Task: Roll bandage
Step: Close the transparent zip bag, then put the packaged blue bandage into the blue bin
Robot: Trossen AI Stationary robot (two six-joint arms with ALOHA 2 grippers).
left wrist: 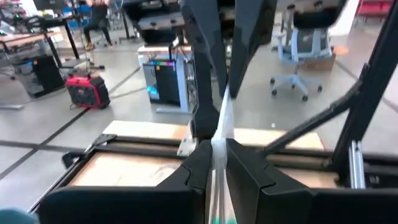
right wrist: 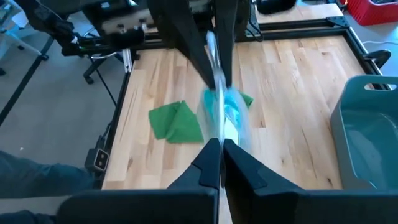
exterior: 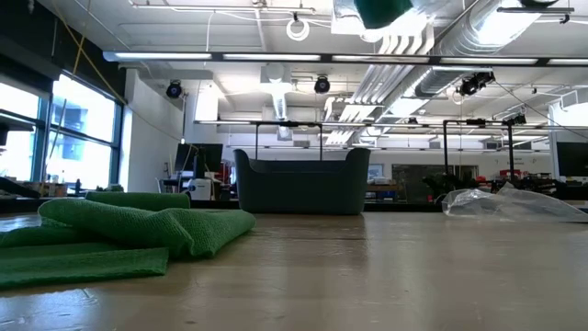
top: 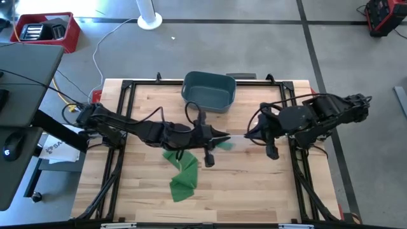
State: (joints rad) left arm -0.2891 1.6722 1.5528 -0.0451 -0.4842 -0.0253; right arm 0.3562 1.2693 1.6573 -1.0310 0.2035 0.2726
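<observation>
Both grippers, left (top: pixel 224 136) and right (top: pixel 249 135), clamp a clear plastic wrapper (right wrist: pixel 219 93) above mid-table; green bandage (top: pixel 182 170) lies near the front edge.

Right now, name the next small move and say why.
Probably ease the arms slightly apart to open it: left end effector and right end effector each pinch an end of the clear plastic wrapper stretched between them, while the green bandage lies unrolled on the table.

Low view: green cloth (exterior: pixel 119 234) cut off at left edge. Right wrist view: clear wrapper (right wrist: pixel 222 115) blurred, contents unreadable; teal bin (right wrist: pixel 367 134) cut by right edge.
</observation>
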